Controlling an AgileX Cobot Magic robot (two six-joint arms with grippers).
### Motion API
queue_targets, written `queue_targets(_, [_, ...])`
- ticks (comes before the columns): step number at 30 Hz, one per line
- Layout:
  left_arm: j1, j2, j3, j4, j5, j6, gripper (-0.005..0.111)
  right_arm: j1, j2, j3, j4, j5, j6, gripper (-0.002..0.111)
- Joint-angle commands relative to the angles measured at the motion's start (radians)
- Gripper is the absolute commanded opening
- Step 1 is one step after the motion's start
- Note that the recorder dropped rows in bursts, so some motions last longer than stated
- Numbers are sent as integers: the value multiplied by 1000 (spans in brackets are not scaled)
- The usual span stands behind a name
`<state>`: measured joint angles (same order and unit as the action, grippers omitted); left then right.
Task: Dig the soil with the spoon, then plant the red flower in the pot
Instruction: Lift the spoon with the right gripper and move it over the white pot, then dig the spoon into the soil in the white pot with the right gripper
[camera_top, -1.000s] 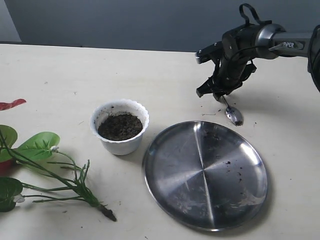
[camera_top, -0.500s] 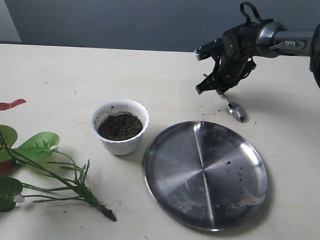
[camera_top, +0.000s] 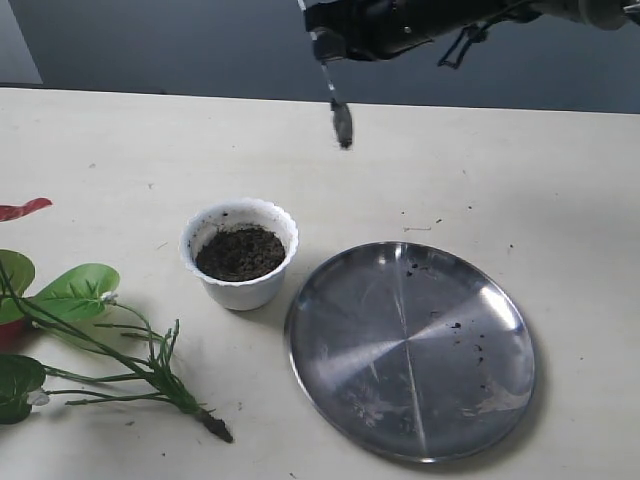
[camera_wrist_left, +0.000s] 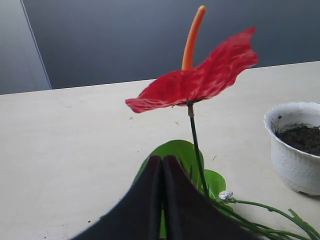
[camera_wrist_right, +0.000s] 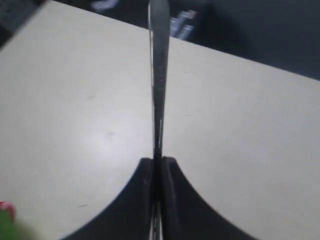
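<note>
**Spoon in the air, digging not yet begun**

I have the right gripper pinched tight on the spoon, its slim handle clamped between the pressed-together fingers and running straight out ahead in the right wrist view. From the exterior view the spoon hangs bowl-down, well above the table, up and behind the pot. The soil sits undisturbed inside that scalloped white pot, with only a few crumbs scattered on the steel plate beside it. My left gripper has its fingers pressed together with nothing between them that I can see, parked just in front of the red flower, which lies on the table left of the pot with its dark root end toward the near edge.

So I judge this as the approach to the dig. Next I need to bring the spoon over the pot and lower its bowl into the soil, without knocking the rim.
</note>
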<state>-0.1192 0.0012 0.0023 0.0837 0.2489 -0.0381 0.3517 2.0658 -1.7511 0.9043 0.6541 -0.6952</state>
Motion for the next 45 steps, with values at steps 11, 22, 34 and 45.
queue_targets(11, [-5, -1, -2, 0, -9, -4, 1, 266, 122, 53, 271, 59, -369, -1])
queue_targets(22, [-5, -1, -2, 0, -9, -4, 1, 270, 184, 53, 238, 46, -535, -1])
queue_targets(34, [-5, -1, -2, 0, -9, -4, 1, 274, 161, 53, 278, -70, -601, -1])
queue_targets(45, [-5, -1, -2, 0, -9, -4, 1, 293, 166, 53, 201, -1, -559, -1])
